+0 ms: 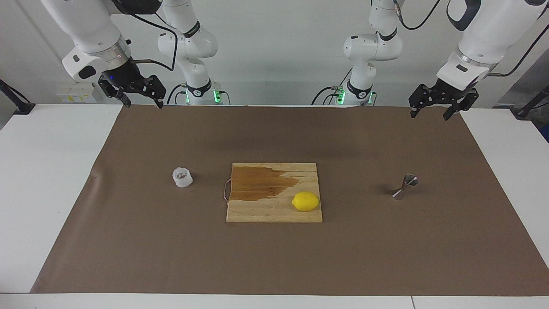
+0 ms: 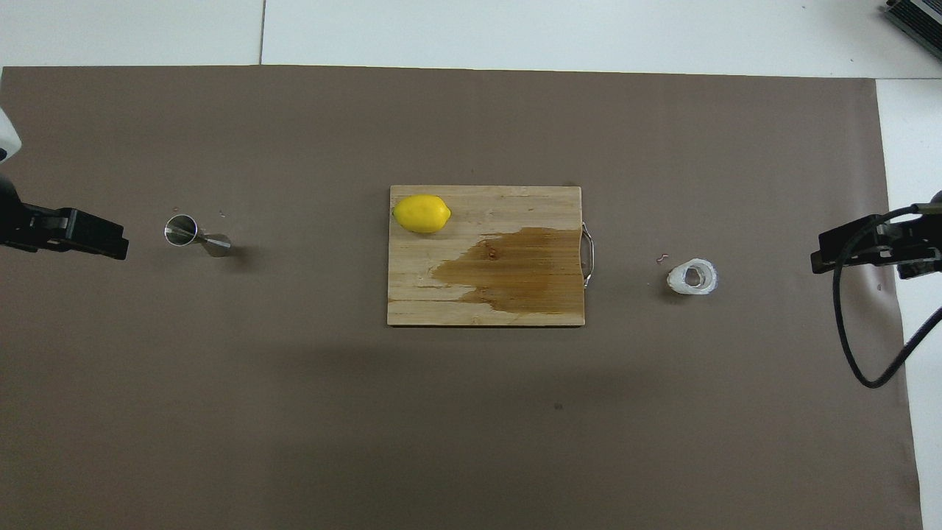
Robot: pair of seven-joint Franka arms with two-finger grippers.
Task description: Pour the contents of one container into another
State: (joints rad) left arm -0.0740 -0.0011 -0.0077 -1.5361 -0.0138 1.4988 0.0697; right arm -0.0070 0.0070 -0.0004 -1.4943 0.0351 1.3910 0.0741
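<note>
Left gripper point(image 1: 431, 111) raised over mat edge at left arm's end, fingers spread, grasping nothing. Right gripper point(image 1: 141, 102) raised over mat edge at right arm's end, fingers spread, bare. Cup point(image 1: 182, 177) upright on mat point(image 1: 274, 257), well apart from right fingers. Jigger point(image 1: 405, 186) upright, well apart from left fingers. Board point(image 1: 274, 210) between them, wet stain, lemon point(image 1: 306, 201) on it. Desk point(image 1: 43, 171) white.

Both arms are held up high and bent down at the wrists. The left gripper point(image 1: 438, 107) is seen at the upper right of the facing view, fingers spread apart and pointed down. The right gripper point(image 1: 139, 99) is parked at the upper left, fingers also spread. Nothing is gripped by either one.
</note>
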